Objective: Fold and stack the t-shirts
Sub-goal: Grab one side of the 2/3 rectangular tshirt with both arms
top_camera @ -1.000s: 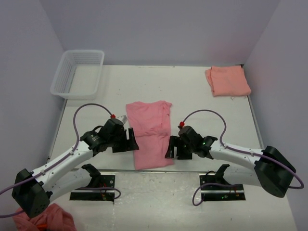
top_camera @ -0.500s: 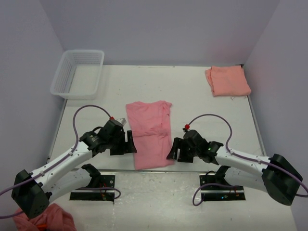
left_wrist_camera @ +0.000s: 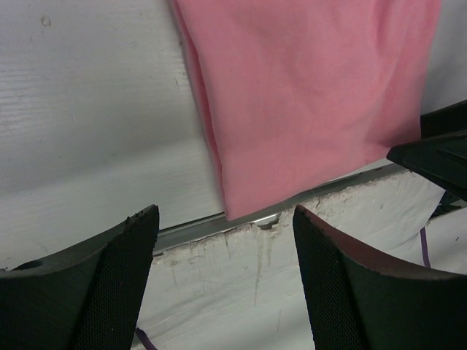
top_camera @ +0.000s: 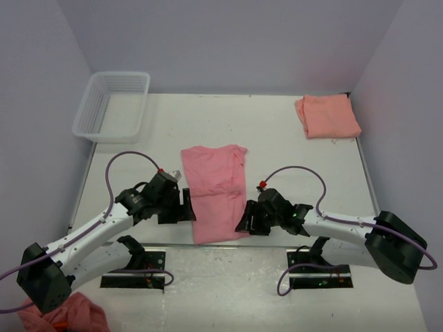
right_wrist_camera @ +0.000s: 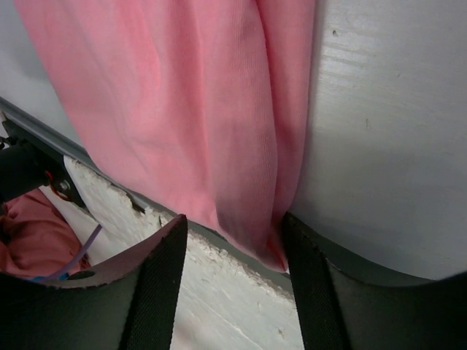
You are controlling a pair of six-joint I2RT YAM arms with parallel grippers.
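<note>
At the near edge of the white painted table, the rose-pink cotton t-shirt lay as a long narrow strip, sides folded in, its near hem reaching the metal trim along that edge. The left gripper sat low beside the shirt's near-left corner with its jaws apart, the corner just ahead of the gap. The right gripper mirrored it at the near-right corner, jaws likewise apart and empty. The hem lay close against one of its fingers; the wrist view was too tight to say whether cloth and finger touched. Judgement: this symmetric placement suited a two-corner pinch, so the hem could be lifted and carried toward the collar for a crosswise fold. Cloth lying flush on the table would likely need the fingertips pressed down to catch a layer. The paler salmon-orange t-shirt rested folded at the far-right corner, well apart, probably the base of the stack. Surface: matte white, scuffed, chipped below the trim. A white plastic mesh basket stood at the far-left corner. Pale lilac walls enclosed the table, and a bunched pinkish cloth lay off it by the left arm's base.
</note>
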